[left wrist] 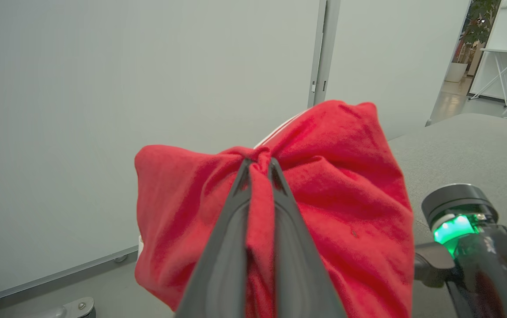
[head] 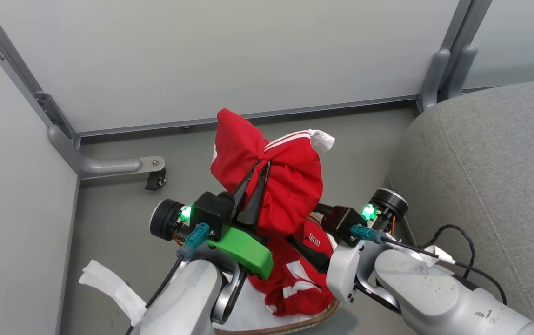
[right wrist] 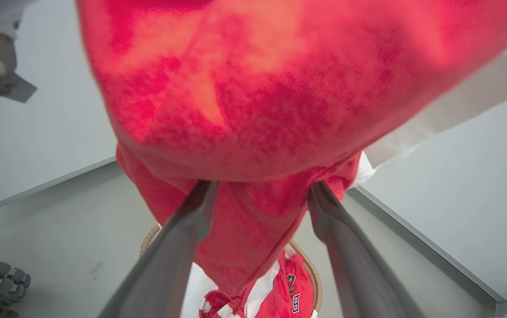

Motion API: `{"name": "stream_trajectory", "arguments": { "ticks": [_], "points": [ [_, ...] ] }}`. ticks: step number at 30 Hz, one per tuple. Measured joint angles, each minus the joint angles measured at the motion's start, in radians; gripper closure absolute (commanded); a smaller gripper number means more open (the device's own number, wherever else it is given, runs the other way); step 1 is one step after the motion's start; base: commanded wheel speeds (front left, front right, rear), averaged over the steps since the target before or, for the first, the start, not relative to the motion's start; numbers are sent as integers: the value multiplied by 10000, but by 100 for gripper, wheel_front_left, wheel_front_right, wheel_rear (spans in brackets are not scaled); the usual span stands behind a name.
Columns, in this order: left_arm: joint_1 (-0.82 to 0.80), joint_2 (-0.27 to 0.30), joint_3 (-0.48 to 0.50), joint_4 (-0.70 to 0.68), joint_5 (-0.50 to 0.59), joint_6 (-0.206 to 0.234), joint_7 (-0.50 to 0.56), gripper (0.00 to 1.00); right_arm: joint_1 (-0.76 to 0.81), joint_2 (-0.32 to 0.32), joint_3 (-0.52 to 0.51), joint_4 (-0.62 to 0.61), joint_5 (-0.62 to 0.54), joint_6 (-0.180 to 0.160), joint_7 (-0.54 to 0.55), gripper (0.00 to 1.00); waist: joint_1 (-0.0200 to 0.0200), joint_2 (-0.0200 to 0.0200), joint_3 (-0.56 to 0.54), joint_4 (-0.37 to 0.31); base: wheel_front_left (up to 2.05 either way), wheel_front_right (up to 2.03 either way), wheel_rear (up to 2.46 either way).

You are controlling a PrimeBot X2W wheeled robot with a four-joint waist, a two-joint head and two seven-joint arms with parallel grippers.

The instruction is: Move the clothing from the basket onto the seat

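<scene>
Your left gripper (head: 260, 167) is pinched tight on a red garment (head: 290, 186), held above the basket (head: 316, 317). The seat (head: 490, 177) lies at 3 o'clock from it. Your right gripper (right wrist: 260, 190), nearer the seat, stands wide open under the cloth, gripping nothing.

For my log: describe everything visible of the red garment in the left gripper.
The red garment looks soft and fleecy, with white stripes and white trim near its top. Bunched, it hangs from one fold pinched in the shut left gripper, above the basket, its lower end trailing toward more red cloth there. The open right gripper straddles the hanging part; whether it touches is unclear. The grey seat lies to the right, apart.
</scene>
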Motion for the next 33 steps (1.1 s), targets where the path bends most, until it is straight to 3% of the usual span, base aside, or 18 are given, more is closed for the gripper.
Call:
{"name": "stream_trajectory", "arguments": {
  "ticks": [2, 3, 4, 5, 8, 12, 13, 14, 16, 17, 33],
  "points": [
    [-33, 0, -48, -2, -63, 25, 0, 100, 0, 52, 27, 2, 63, 0, 0, 36, 0, 0, 32, 36, 0, 0, 0],
    [-39, 0, -69, -4, -65, 33, 0, 100, 1, 81, 15, 4, 73, 0, 0, 42, 0, 0, 45, 45, 0, 0, 0],
    [-47, 0, -104, -12, -75, 56, 0, 100, 1, 111, -10, 8, 79, 0, 0, 43, 0, 0, 61, 53, 0, 0, 0],
    [-59, 0, -138, -19, -107, 58, 0, 100, 0, 138, -38, 13, 77, 0, 0, 36, 0, 0, 76, 59, 0, 0, 0],
    [-121, 0, -247, -67, -148, 58, 0, 100, -1, 190, -226, 46, 65, 0, 0, 31, 0, 0, 132, 70, 0, 0, 0],
    [-230, 0, -382, -150, -192, 61, 0, 100, -4, 291, -491, 96, -69, 0, 0, 40, 0, 0, 214, 126, 0, 0, 0],
    [-240, 0, -428, -169, -207, 61, 0, 100, -4, 341, -527, 102, -109, 0, 0, 51, 0, 0, 230, 147, 0, 0, 0],
    [-241, 0, -458, -180, -222, 61, 0, 100, -4, 376, -552, 104, -140, 0, 0, 56, 0, 0, 242, 166, 0, 0, 0],
    [-245, 0, -550, -196, -270, 63, 0, 100, -4, 441, -652, 123, -140, 0, 0, 78, 0, 0, 264, 217, 0, 0, 0],
    [-248, 0, -591, -201, -295, 61, 0, 100, -3, 464, -677, 150, -140, 0, 0, 100, 0, 0, 272, 240, 0, 0, 0],
    [-253, 0, -681, -98, -403, 146, -2, 100, 257, 558, -1037, 35, -182, 0, 0, 100, 0, 0, 122, 337, 0, 0, 0]
  ]
}}
